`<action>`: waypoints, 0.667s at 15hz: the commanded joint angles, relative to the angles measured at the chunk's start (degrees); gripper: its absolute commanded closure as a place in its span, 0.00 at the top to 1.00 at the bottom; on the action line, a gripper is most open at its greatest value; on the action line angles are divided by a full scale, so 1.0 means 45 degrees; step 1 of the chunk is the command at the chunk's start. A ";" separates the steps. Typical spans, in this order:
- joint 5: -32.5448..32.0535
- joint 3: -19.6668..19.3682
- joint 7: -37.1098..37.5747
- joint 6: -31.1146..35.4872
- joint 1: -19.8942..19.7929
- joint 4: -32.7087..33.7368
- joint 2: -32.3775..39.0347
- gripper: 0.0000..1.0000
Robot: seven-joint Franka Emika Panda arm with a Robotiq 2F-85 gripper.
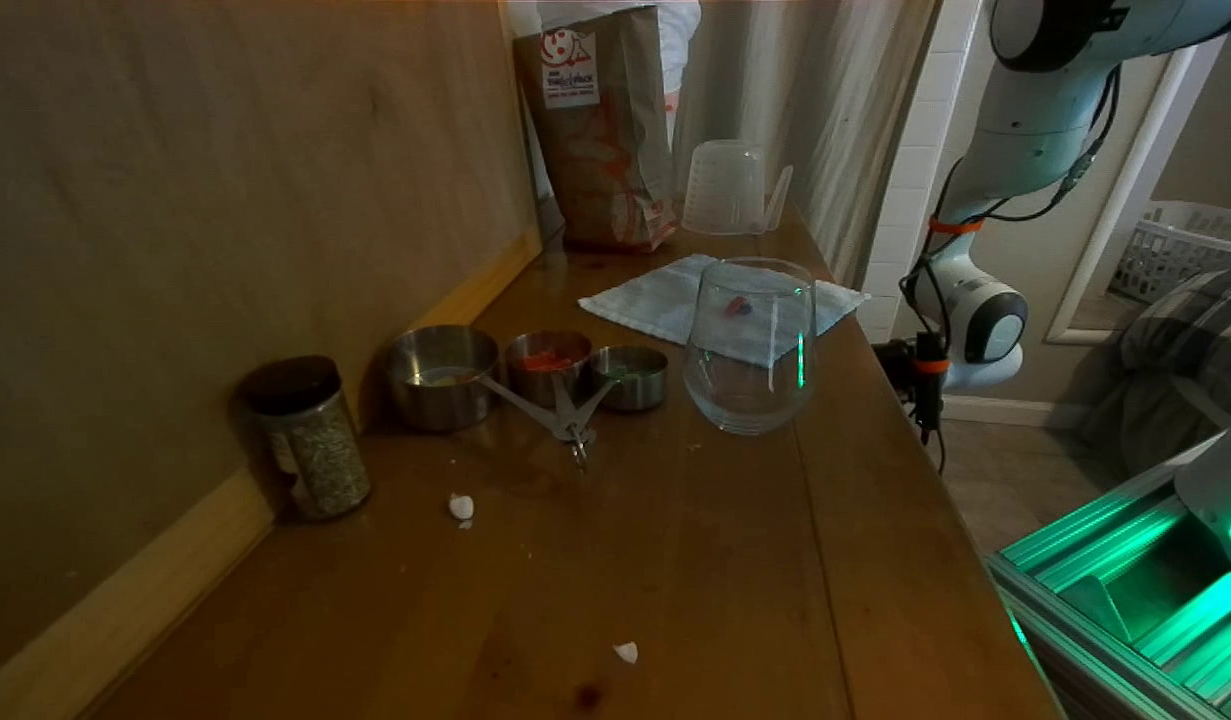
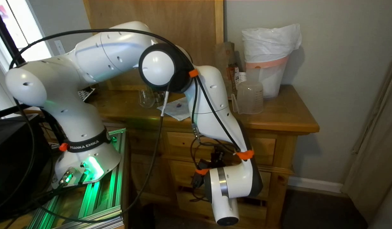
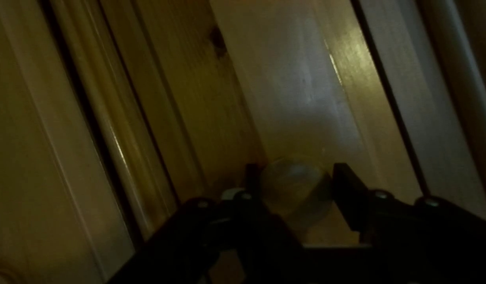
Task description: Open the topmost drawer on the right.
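Partway closed, the black two-fingered hand holds a round wooden knob between its fingers. That knob's honey-brown wooden drawer sits just beneath the wooden desk top.

In the wrist view, the knob fills the gap between the fingers of the gripper. In an exterior view, the arm bars the near side of the top drawer. In an exterior view, there is room over the near tabletop; farther, left to right, jar, measuring cups and glass obstruct.
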 commanded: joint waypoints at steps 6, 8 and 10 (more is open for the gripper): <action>0.0286 -0.0553 -0.0044 -0.0301 -0.0268 -0.0461 -0.0437 0.24; 0.0272 -0.0691 -0.0112 -0.0342 -0.0296 -0.0638 -0.0538 0.24; 0.0251 -0.0822 -0.0182 -0.0416 -0.0317 -0.0773 -0.0607 0.24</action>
